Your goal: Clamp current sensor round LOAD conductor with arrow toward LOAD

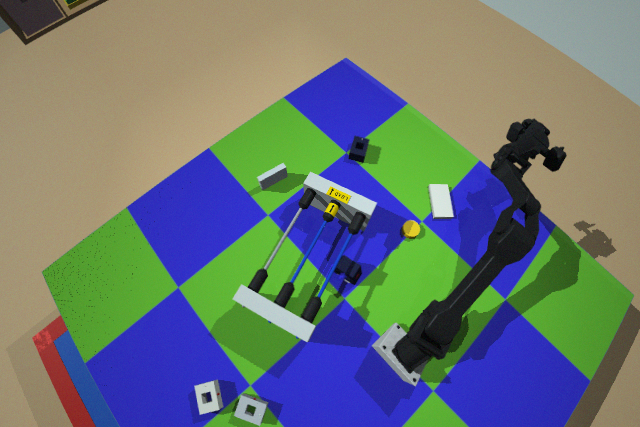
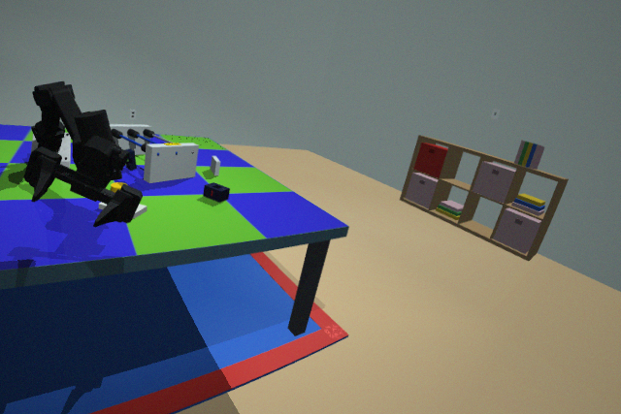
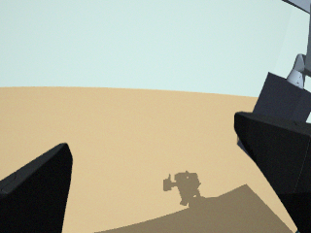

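The open split-core sensor (image 1: 350,269) (image 2: 131,159) is a small dark piece standing on the table, beside the right blue conductor (image 1: 336,263); its arrow cannot be read. The yellow LOAD label (image 1: 338,195) is on the back block of the conductor stand, in line with the middle blue conductor (image 1: 308,251), which carries a yellow arrow tag (image 1: 331,208). My gripper (image 1: 536,143) (image 2: 69,208) (image 3: 154,136) is open and empty, raised above the table's far right edge, well away from the sensor. The wrist view shows floor and wall between its fingers.
A dark block with a square hole (image 1: 358,148) (image 2: 215,192), a white slab (image 1: 440,201), a yellow disc (image 1: 410,229) and a grey plate (image 1: 272,176) surround the stand. Two white holed blocks (image 1: 207,397) (image 1: 250,409) lie at the front. An unclear dark box (image 3: 282,97) shows beyond the right finger.
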Controlling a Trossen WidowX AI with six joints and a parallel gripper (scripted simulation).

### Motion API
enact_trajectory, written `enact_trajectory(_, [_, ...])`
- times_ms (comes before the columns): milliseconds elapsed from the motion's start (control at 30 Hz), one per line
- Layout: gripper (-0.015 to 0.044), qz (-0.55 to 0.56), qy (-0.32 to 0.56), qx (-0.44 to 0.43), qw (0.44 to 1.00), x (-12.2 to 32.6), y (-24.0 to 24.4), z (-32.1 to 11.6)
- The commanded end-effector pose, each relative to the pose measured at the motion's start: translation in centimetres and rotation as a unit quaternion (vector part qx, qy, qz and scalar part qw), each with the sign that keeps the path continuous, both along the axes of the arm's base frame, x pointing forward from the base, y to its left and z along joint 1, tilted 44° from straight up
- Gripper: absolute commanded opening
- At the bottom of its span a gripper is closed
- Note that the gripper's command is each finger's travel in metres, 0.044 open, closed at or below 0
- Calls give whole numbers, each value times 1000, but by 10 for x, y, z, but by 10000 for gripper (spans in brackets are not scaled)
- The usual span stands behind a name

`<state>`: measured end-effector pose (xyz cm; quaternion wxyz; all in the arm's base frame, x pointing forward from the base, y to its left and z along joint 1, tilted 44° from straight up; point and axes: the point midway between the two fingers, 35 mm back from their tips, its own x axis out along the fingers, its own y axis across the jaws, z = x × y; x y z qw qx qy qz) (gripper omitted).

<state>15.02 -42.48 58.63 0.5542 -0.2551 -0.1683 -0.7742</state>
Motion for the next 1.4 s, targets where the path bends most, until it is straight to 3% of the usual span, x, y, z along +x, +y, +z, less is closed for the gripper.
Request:
enact_trajectory(0, [440, 123, 22, 19, 992, 57, 39, -14])
enact_trajectory(267, [440, 329, 45, 69, 941, 133, 126, -56])
enact_trajectory(533, [440, 512, 79, 119, 847, 177, 226, -114])
enact_trajectory(767, [440, 652, 113, 168, 731, 188, 319, -177])
enact_trajectory(1033, [440, 771, 151, 230, 574, 169, 416, -256])
enact_trajectory(1367, [440, 778, 156, 242, 558, 167, 425, -265])
